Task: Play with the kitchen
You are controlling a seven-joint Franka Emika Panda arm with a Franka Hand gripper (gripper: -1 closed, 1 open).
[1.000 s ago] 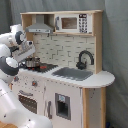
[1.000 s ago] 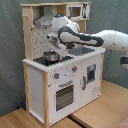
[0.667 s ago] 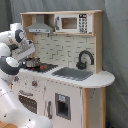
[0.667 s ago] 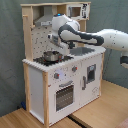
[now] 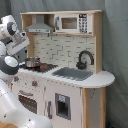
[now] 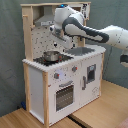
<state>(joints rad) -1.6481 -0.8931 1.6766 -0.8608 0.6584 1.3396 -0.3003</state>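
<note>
The kitchen (image 6: 65,75) is seen filling the middle of both exterior views. The gripper (image 6: 59,31) is held under the hood, above a small pot (image 6: 50,56) on the stove; it is spread open. Nothing is held, so most of the play looks left to do

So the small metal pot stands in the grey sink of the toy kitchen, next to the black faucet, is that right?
Not quite. The small metal pot stands on the stovetop, under the hood, not in the grey sink. The sink does sit next to the black faucet. Both exterior views show it.
</note>
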